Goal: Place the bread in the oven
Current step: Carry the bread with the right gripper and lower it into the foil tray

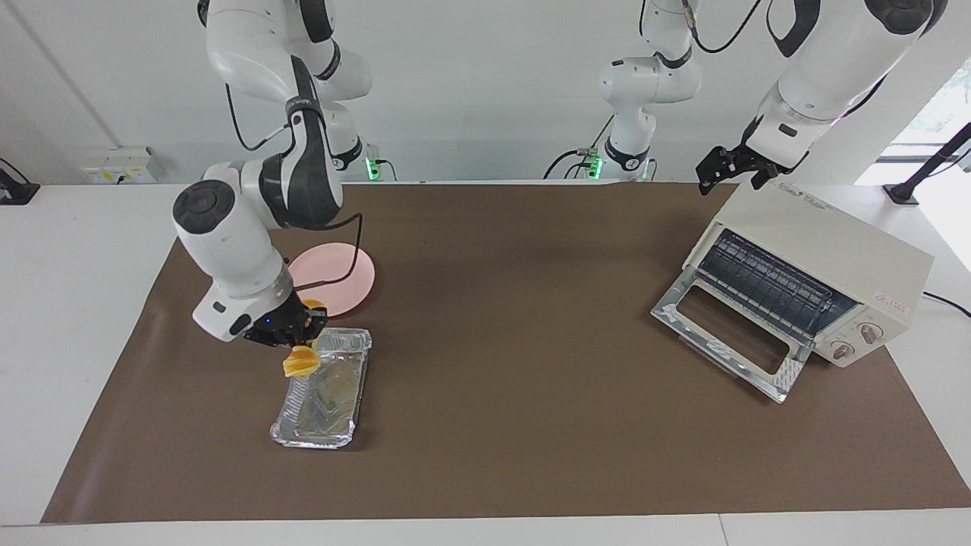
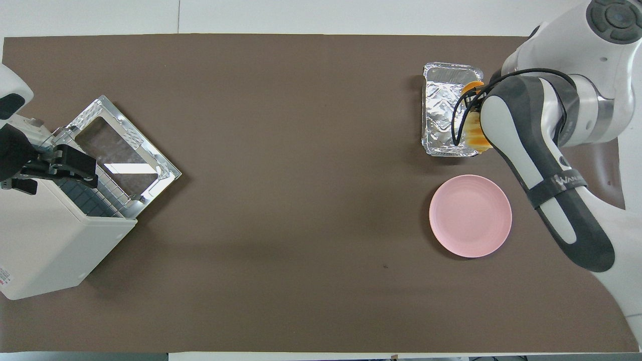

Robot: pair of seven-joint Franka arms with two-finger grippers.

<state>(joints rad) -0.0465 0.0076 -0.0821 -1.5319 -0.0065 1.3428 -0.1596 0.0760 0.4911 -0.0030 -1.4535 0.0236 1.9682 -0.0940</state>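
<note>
Both pictures are bright and evenly lit, with soft light that seems to fall from above. Shadows are faint and short: a dim smudge lies under the oven (image 1: pixel 796 277) and around its open door in the facing view, and a soft dark patch spreads beside the oven in the overhead view. The foil tray (image 1: pixel 322 390) throws small glints, and the door's glass (image 2: pixel 120 155) carries a pale white reflection. At the right edge of the facing view a window (image 1: pixel 937 114) is blown out to white. The brown mat (image 2: pixel 301 200) shows mild uneven shading, darker toward the lower middle. Focus is sharp throughout.
</note>
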